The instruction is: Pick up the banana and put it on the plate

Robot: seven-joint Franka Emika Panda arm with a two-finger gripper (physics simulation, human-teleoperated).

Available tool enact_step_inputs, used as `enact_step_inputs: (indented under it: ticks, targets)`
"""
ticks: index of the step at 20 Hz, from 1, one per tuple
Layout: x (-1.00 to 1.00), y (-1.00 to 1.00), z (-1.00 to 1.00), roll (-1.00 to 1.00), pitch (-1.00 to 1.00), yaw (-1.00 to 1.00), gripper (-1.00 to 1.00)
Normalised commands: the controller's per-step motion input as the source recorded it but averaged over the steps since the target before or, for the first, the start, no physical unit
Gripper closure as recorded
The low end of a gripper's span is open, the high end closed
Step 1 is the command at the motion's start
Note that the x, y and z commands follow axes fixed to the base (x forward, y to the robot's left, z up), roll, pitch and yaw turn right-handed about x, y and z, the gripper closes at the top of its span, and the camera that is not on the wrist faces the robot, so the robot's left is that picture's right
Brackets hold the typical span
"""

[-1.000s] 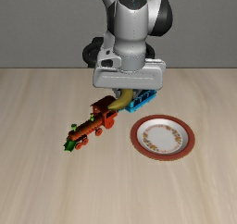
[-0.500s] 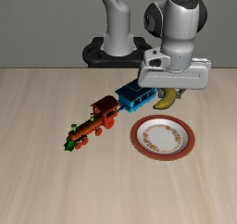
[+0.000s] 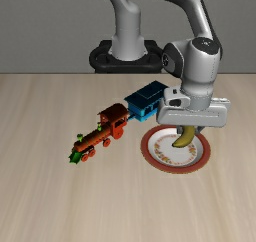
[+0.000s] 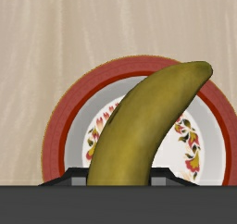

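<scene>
wrist view: your gripper (image 4: 118,179) is closed on one end of the banana (image 4: 148,126) above the plate (image 4: 57,126); likely light, smooth, bruisable, so mid-body grip would swing less.

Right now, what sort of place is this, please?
Probably a simulated tabletop test bench: a pale wooden table, a colourful toy train, a red-rimmed patterned plate, and a robot gripper holding a yellow-green banana above it.

No legible text, label, brand or number was recorded in either view. The plate (image 4: 57,135) carried only a floral pattern. The toy train (image 3: 98,136) bore no readable marking.
</scene>
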Motion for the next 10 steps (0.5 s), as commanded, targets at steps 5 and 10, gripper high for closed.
enact_step_inputs:
  ticks: [5,10]
  targets:
    - [0.00,0.00,-0.60,0.00,0.00,0.00,-1.00]
    - [0.00,0.00,0.00,0.00,0.00,0.00,-1.00]
